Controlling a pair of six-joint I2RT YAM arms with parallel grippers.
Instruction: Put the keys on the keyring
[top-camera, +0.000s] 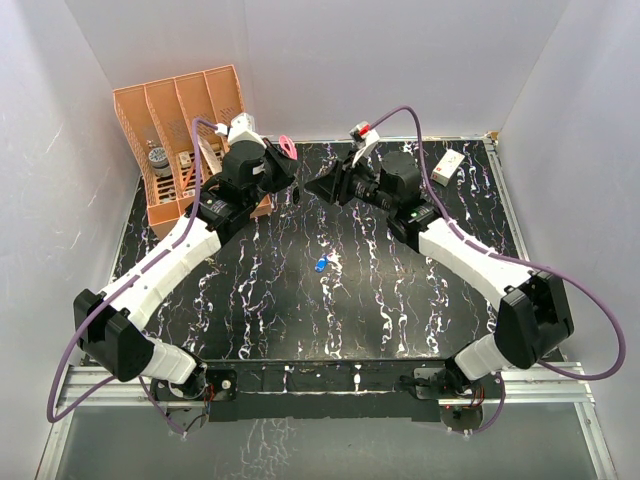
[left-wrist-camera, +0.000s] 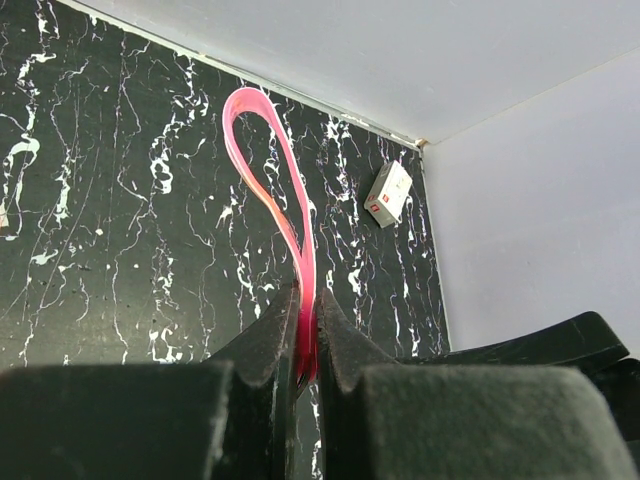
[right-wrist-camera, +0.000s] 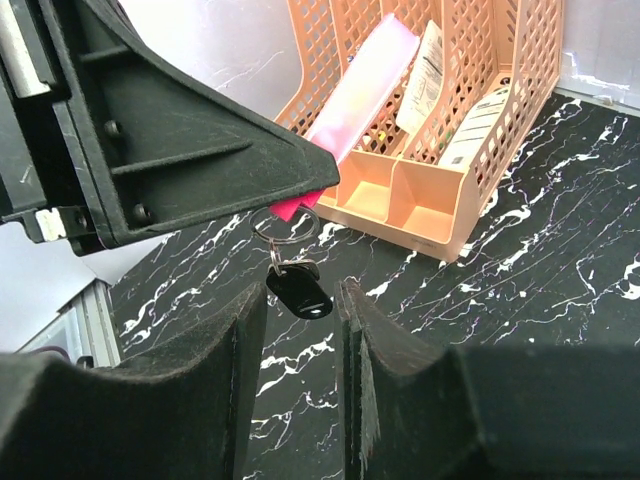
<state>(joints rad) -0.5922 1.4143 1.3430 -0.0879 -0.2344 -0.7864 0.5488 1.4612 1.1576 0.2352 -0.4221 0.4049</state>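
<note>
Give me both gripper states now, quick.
Left gripper: closed, pinching the keyring strap.
Right gripper: open, gripping nothing; the black key hangs from the keyring between its fingertips, seemingly untouched.

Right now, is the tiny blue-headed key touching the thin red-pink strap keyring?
Apart. The top view shows the blue-headed key lying on the marbled table, while the red-pink strap keyring is held in the left gripper.

We view the whole black white-veined tabletop (top-camera: 330, 300) from high above its near edge. Both wrist cameras look closely past their fingers (left-wrist-camera: 262, 345), sharing the red-pink strap loop (left-wrist-camera: 268, 165).
</note>
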